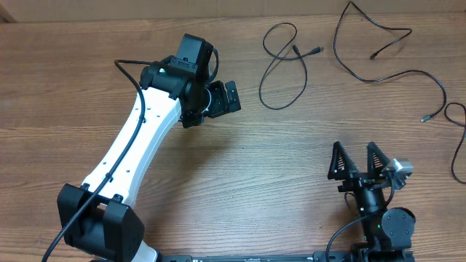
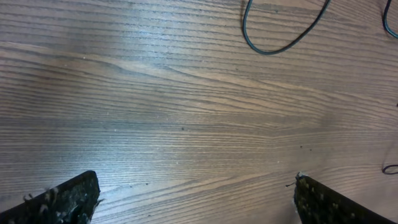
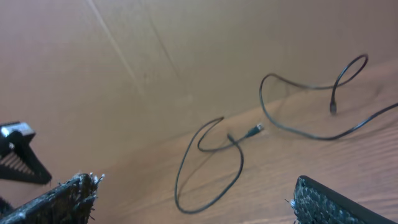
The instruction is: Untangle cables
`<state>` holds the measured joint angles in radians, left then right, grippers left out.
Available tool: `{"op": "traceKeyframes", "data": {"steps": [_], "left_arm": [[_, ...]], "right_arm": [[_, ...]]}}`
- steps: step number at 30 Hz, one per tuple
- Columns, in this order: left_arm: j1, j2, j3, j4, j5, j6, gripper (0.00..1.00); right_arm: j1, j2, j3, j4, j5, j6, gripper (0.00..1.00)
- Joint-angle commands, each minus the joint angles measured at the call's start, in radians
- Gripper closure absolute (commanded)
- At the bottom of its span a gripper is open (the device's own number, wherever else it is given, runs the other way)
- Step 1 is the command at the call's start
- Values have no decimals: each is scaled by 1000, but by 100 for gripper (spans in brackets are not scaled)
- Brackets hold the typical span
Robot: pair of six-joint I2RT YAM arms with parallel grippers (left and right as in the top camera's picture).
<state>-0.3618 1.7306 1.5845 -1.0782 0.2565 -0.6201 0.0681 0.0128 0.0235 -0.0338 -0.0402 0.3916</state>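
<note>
Check the left hand (image 1: 227, 97): its fingers stand wide apart and hold nothing, high over the desk (image 1: 87, 87). The looped cable (image 1: 280, 69) lies near the left hand, toward the right edge of the overhead view, not touching it. The long cable (image 1: 397, 71) lies farther from the left hand on the same side, apart from the loop. The right hand (image 1: 355, 149), well apart from the left hand, is also spread wide and empty.

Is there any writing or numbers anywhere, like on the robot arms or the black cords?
None: no view shows readable text. The white-and-black left robot arm has only a small green light, and the thin black cables and brown wooden table bear no writing.
</note>
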Motion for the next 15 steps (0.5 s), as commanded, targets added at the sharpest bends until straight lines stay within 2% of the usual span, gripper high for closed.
{"op": "traceKeyframes", "data": {"steps": [1, 8, 15], "left_arm": [[2, -14, 13, -2, -5, 22, 0], [2, -14, 13, -2, -5, 22, 0], [2, -14, 13, -2, -5, 23, 1]], "right_arm": [[10, -10, -16, -27, 25, -2, 0], [9, -10, -16, -50, 28, -11, 0], [10, -10, -16, -51, 28, -135, 0]]}}
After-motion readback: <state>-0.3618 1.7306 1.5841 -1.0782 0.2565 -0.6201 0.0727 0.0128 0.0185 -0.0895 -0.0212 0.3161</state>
